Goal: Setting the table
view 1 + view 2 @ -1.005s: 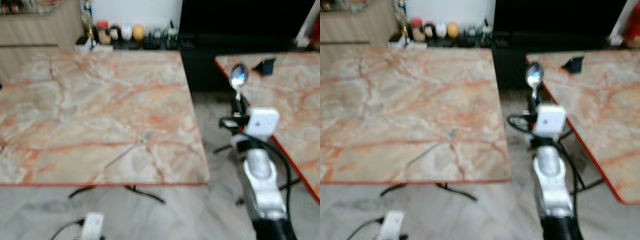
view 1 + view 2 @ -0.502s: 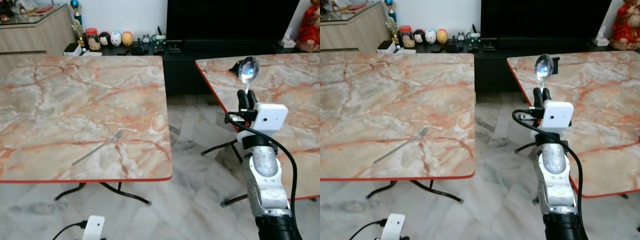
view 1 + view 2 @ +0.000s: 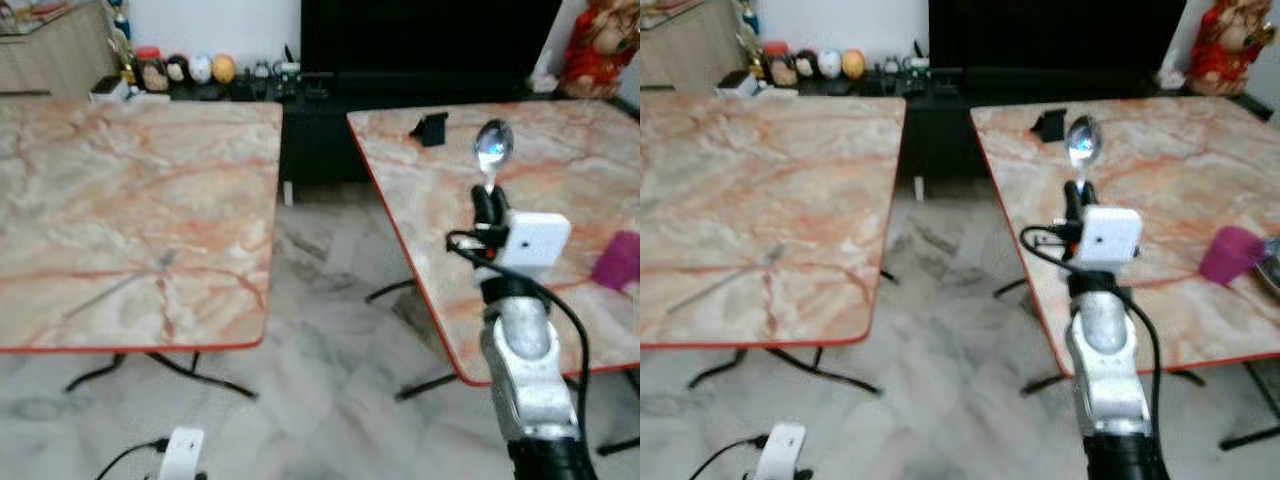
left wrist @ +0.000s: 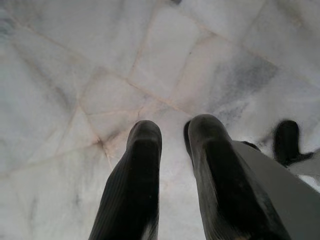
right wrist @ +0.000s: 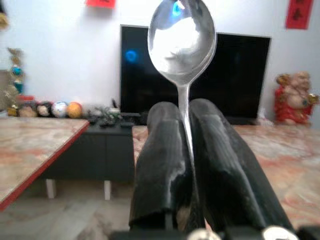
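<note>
My right gripper (image 3: 487, 200) is shut on the handle of a silver spoon (image 3: 494, 146) and holds it upright, bowl on top, over the near left part of the right marble table (image 3: 580, 170). In the right wrist view the spoon (image 5: 182, 35) stands between the two black fingers (image 5: 160, 150). A fork (image 3: 120, 285) lies slantwise near the front edge of the left marble table (image 3: 130, 160). My left gripper (image 4: 172, 135) hangs idle over the marble floor, its fingers slightly apart with nothing between them.
A purple cup (image 3: 1230, 252) sits near the middle of the right table's front half. A small black object (image 3: 432, 127) rests at its far left corner. A floor gap (image 3: 320, 290) separates the tables. Behind stand a dark TV cabinet with trinkets (image 3: 200, 70) and a red figurine (image 3: 595, 50).
The camera has swung to the right, so more of the right table shows and the purple cup has come into view. My right gripper still holds the spoon upright. The fork has not moved.
</note>
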`<state>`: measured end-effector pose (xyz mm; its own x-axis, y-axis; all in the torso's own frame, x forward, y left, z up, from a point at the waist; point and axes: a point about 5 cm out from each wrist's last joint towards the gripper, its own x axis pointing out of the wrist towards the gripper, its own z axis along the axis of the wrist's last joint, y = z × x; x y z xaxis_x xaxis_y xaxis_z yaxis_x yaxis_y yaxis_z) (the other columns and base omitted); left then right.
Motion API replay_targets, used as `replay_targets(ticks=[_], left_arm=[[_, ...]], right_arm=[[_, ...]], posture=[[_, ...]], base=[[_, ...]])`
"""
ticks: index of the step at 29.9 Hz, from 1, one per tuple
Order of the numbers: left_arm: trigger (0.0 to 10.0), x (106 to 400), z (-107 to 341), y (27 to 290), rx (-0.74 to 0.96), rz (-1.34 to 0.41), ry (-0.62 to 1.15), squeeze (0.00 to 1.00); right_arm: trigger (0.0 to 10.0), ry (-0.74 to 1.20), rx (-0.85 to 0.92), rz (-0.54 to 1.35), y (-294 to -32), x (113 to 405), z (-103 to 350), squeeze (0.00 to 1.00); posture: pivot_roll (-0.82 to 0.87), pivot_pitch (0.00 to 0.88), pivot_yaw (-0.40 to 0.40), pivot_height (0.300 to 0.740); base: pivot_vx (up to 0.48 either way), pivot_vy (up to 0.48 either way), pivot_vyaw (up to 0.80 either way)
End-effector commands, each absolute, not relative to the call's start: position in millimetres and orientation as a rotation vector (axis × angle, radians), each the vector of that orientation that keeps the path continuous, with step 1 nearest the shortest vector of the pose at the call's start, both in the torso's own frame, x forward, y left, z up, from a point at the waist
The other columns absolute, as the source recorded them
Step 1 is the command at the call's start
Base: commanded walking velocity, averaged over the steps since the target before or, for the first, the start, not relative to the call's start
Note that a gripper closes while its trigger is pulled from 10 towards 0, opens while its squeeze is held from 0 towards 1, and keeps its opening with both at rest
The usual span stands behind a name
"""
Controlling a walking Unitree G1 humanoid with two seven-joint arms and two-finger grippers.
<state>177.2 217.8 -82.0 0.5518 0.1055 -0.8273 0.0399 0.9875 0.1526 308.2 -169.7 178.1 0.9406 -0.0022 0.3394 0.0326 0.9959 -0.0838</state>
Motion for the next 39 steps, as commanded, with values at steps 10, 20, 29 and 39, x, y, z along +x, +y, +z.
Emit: replay_targets(ticks=[10,20,29,39], left_arm=[[10.0,191,-77,209,0.139,0.04,0.955,0.0],[10.0,195,-75,209,0.137,0.043,0.941,0.0],[10.0,201,-72,208,0.133,0.047,0.926,0.0],[10.0,203,-71,207,0.13,0.049,0.918,0.0]], right_arm=[[10.0,-0.36,-0.13,-0.031,-175,306,182,0.0],[10.0,-0.36,-0.107,-0.045,-177,306,182,0.0],[10.0,-0.365,-0.106,-0.048,-177,307,185,0.0],[10.0,-0.371,-0.108,-0.062,-180,310,189,0.0]], posture=[[-0.08,0.0,0.001,0.74],[-0.09,0.0,0.002,0.74],[-0.09,0.0,0.0,0.74],[-0.08,0.0,-0.001,0.74]], base=[[0.0,-0.314,0.09],[0.0,-0.312,0.21],[0.0,-0.314,0.0],[0.0,-0.315,0.0]])
